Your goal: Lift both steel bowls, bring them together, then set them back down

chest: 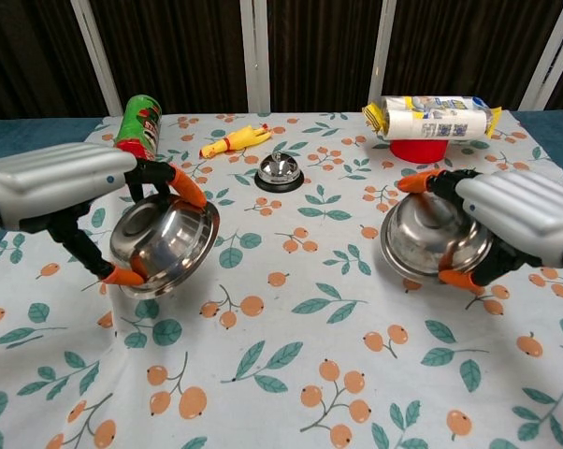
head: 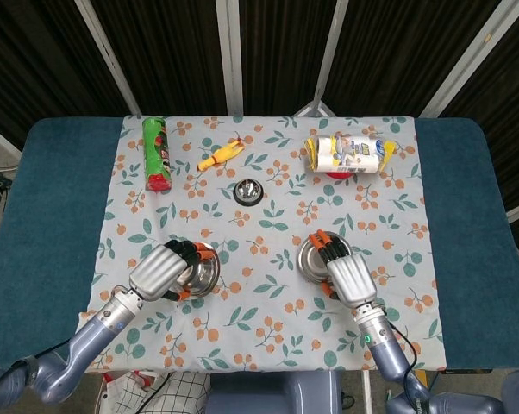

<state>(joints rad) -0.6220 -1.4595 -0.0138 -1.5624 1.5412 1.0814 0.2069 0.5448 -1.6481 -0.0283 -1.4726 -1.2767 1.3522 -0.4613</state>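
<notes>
My left hand (head: 162,269) (chest: 71,182) grips a steel bowl (head: 199,271) (chest: 164,242) by its rim, tilted with its opening toward the table's middle, low over the cloth at the front left. A second steel bowl (head: 311,256) (chest: 429,239) is held by my right hand (head: 348,278) (chest: 511,210), fingers over its rim, just above or on the cloth at the front right. The two bowls are well apart.
A silver call bell (head: 248,191) (chest: 279,169) sits mid-table behind the bowls. At the back lie a green can (head: 157,153) (chest: 138,122), a yellow rubber chicken (head: 220,156) (chest: 231,142) and a wrapped packet (head: 347,153) (chest: 431,117) on a red dish.
</notes>
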